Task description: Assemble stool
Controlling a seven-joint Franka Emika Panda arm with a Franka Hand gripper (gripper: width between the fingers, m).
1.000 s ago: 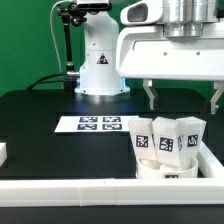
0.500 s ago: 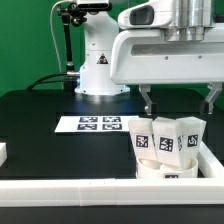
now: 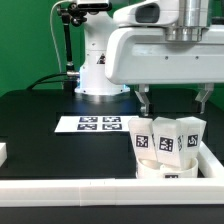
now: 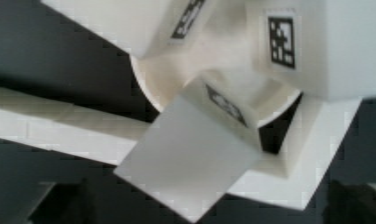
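Claw [image 3: 174, 99] shifted left, open above legs [image 3: 166, 135], apart.

Open end effector [image 3: 173, 100] above tagged stool legs [image 3: 166, 137]

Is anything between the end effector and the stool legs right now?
Nothing visible. The open end effector hangs above the legs, which stand on the round seat, with only empty space between them.
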